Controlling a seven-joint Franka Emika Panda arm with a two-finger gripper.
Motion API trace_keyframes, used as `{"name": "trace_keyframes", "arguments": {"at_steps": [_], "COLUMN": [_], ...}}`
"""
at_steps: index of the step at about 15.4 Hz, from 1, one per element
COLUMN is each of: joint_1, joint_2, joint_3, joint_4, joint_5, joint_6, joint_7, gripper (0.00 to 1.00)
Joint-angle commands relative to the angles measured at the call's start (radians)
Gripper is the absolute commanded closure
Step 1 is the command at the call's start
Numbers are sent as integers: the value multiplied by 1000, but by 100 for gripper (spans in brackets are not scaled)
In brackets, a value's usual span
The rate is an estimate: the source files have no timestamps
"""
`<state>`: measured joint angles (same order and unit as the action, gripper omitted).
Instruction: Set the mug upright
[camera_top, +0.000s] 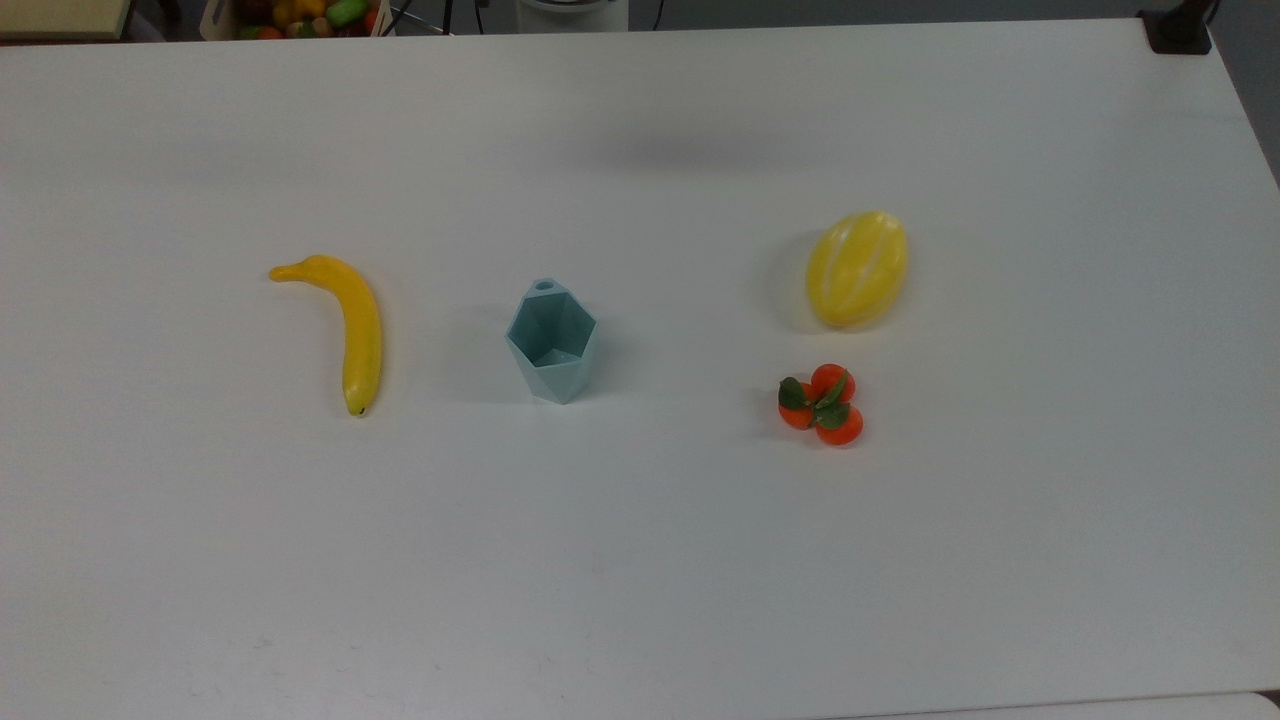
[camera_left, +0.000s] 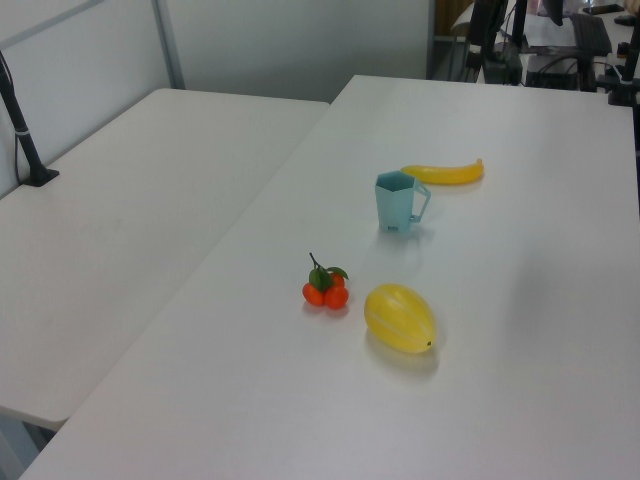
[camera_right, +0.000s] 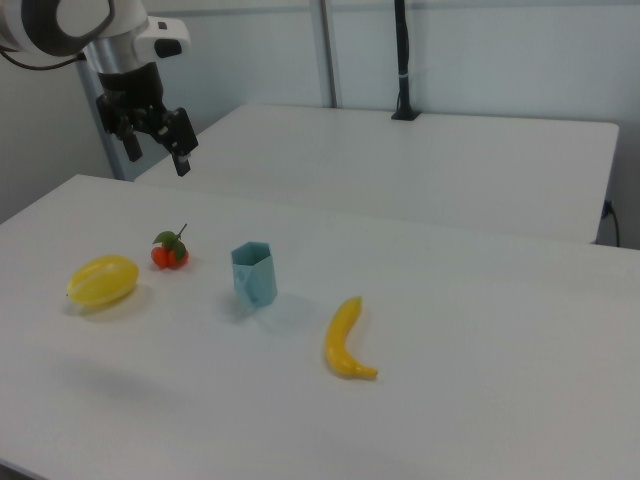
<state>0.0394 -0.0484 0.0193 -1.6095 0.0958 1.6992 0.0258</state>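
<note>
Mug (camera_top: 551, 342) stood upright on the tabletop (camera_top: 640, 560), between banana (camera_top: 345, 325) and melon (camera_top: 856, 268). It looked light, hard, maybe slippery; its handle seemed best to grab. Tool (camera_right: 153, 145) hung open, holding nothing.

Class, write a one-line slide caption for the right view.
Mug upright between banana and oranges; open hand raised above.
</note>
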Motion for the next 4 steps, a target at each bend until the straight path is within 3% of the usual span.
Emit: {"name": "trace_keyframes", "arguments": {"at_steps": [1, 4], "joint_1": [28, 28], "joint_2": [-48, -48], "joint_3": [-41, -39], "joint_4": [-58, -58], "joint_5": [-8, -8], "joint_6": [28, 22], "joint_7": [-33, -33], "gripper": [0, 0]}}
